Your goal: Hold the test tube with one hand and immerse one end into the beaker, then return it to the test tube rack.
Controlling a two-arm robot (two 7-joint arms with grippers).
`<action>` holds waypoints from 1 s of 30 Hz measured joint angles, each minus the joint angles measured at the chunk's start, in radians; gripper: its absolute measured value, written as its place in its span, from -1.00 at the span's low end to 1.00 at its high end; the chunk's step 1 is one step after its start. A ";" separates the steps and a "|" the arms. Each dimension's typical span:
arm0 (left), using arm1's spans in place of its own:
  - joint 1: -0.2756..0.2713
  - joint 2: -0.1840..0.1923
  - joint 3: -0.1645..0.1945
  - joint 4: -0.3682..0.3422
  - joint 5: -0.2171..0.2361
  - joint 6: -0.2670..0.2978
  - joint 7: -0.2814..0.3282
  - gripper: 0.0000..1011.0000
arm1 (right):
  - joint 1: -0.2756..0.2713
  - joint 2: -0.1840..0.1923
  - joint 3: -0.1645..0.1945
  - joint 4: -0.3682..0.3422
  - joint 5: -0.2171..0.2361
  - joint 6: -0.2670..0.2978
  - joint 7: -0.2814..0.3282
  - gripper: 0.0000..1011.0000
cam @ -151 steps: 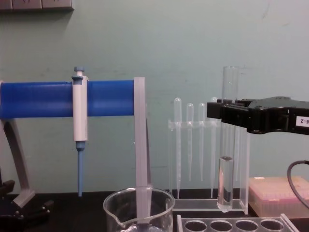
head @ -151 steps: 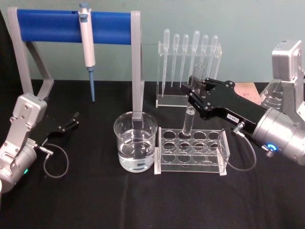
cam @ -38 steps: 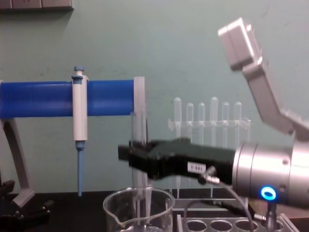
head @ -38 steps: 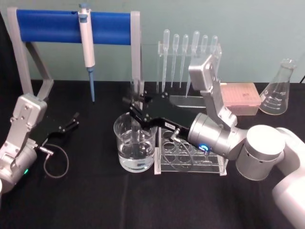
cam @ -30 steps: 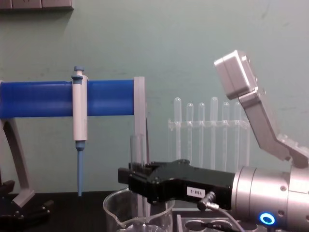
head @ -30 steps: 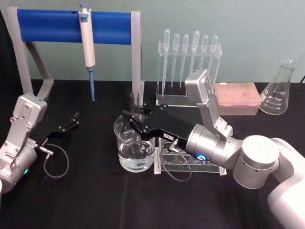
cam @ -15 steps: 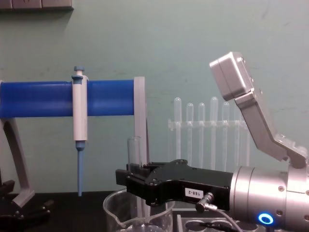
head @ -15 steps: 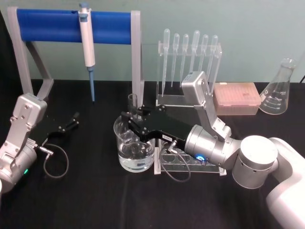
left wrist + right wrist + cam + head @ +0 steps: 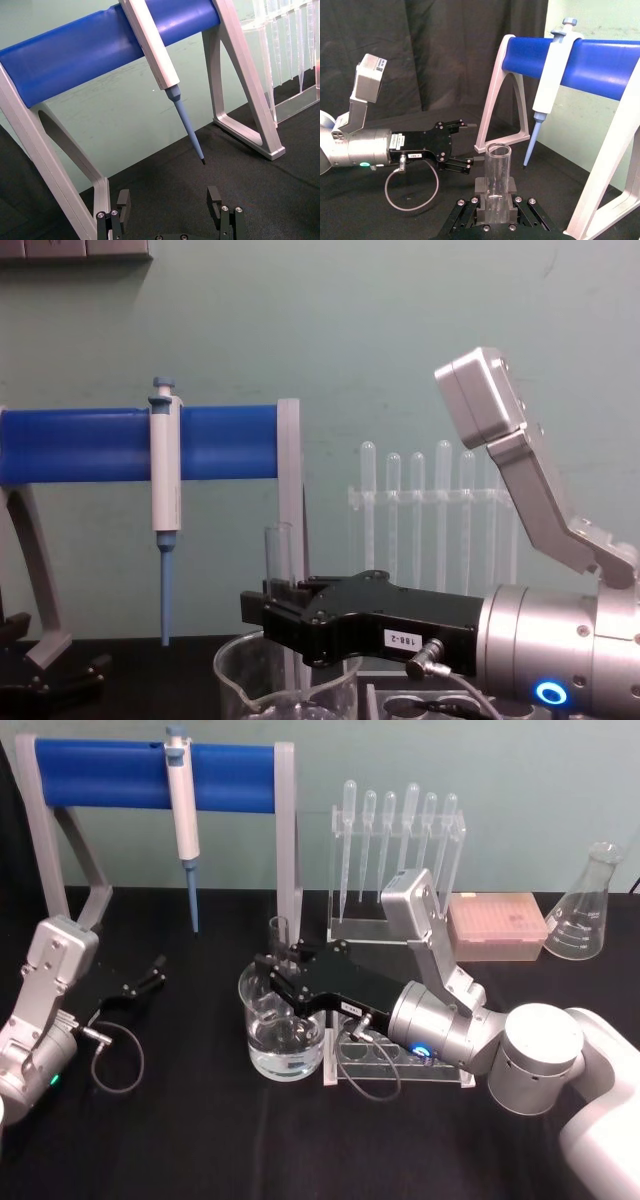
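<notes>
The right gripper (image 9: 272, 967) has its 2 jaws closed on the test tube (image 9: 278, 932), pinching it below the rim so the open top stands clear above them. The tube is upright, its lower part inside the beaker (image 9: 262, 1042) near the far rim; whether its tip reaches the water cannot be told. Just behind rises the grey post (image 9: 288, 870) of the blue bar stand, leaving little room at the back. The rack (image 9: 345, 1055) sits just beside the beaker on the robot's right, partly under the arm. Bare black table (image 9: 200, 1140) lies in front and to the left, where the left gripper (image 9: 169, 200) rests well apart, jaws spread wide and empty.
</notes>
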 joint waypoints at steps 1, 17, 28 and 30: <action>0.000 0.000 0.000 0.000 0.000 0.000 0.000 0.98 | 0.000 0.000 0.000 0.000 0.000 0.000 0.000 -0.55; 0.000 0.000 0.000 0.000 0.000 0.000 0.000 0.98 | 0.000 0.000 0.000 0.001 0.001 0.000 0.000 -0.55; 0.000 0.000 0.000 0.000 0.000 0.000 0.000 0.98 | 0.000 0.000 0.000 0.001 0.001 0.000 0.000 -0.55; 0.000 0.000 0.000 0.000 0.000 0.000 0.000 0.98 | 0.000 0.000 0.000 0.001 0.001 0.000 0.000 -0.55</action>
